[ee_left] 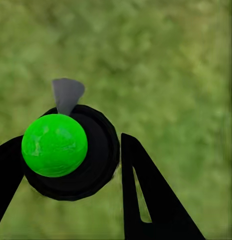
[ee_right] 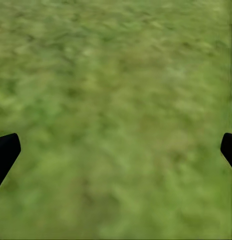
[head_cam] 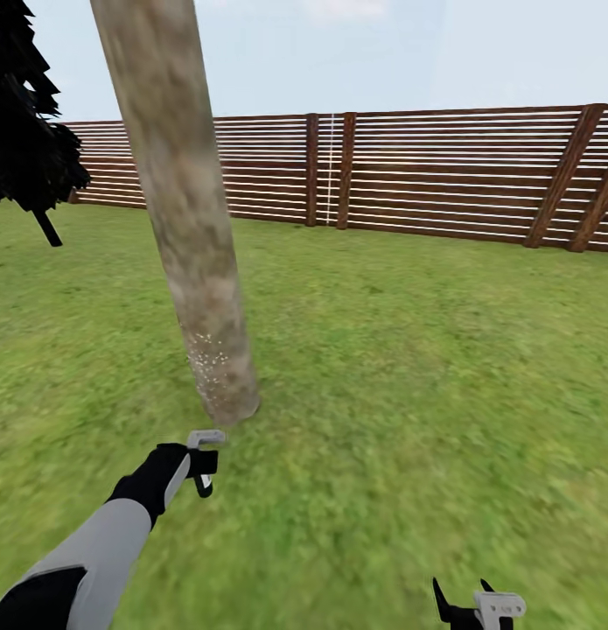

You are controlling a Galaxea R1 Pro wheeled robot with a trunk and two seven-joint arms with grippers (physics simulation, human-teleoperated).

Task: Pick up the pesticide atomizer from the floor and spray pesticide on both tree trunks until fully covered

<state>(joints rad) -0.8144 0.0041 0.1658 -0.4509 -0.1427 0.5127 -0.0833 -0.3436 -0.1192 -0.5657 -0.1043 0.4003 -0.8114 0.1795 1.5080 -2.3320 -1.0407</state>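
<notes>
In the left wrist view, the pesticide atomizer point(ee_left: 98, 155) appears end-on as a round black bottle with a bright green top and a small grey nozzle. It sits between the two black fingers of my left gripper point(ee_left: 70, 145), which is shut on it. From the head, my left gripper point(head_cam: 203, 464) hangs low over the grass, just in front of the base of a thick mottled tree trunk point(head_cam: 185, 219). White specks point(head_cam: 212, 354) dot the trunk's lower part. My right gripper point(head_cam: 478, 604) is open at the lower right, and its fingers point(ee_right: 5, 150) stand wide apart over bare grass.
Dark jagged foliage point(head_cam: 28, 131) of another tree hangs at the far left. A brown slatted fence point(head_cam: 443, 171) closes the lawn at the back. Open grass point(head_cam: 408, 367) stretches to the right of the trunk.
</notes>
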